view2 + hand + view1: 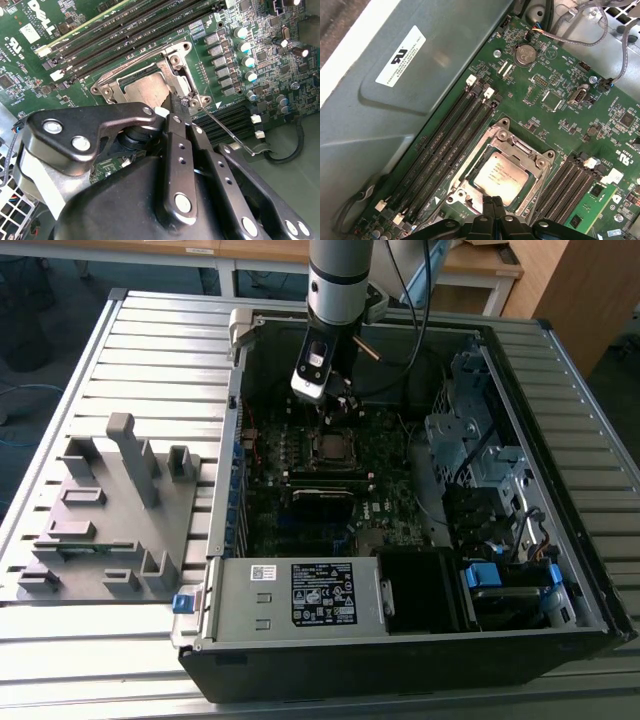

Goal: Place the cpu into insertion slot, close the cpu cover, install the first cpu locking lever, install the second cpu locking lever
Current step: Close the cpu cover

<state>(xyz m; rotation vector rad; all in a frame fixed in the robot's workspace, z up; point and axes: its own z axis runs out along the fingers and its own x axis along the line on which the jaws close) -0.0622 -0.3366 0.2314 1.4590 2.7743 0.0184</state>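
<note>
Arm: you have one arm reaching down into the open computer case, and its top is cut off by the picture's edge.
Gripper: there is one gripper, low over the circuit board. In both wrist views its two fingers are closed tip to tip.
Gripper position: the tips sit at the edge of the insertion slot, just beside the cover's rim. You cannot tell whether they touch it.
Cpu: there is one cpu, lying flat in the slot with its silvery face showing through the cover's window.
Cpu cover: there is one cpu cover, folded down flat around the cpu.
Locking levers: you can make out two locking levers, one a thin rod slanting away from a socket corner, one along the socket's other side. Whether they are latched is unclear.
Memory slots: two banks of memory slots flank the socket, one on either side.
Coin cell: there is one coin cell.
Fixture: one grey fixture lies on the slatted table, on the exterior view's left of the case.
Hidden: in the second wrist view the gripper's body covers the socket's near side. In the first wrist view the fingertips cover its near edge.
</note>
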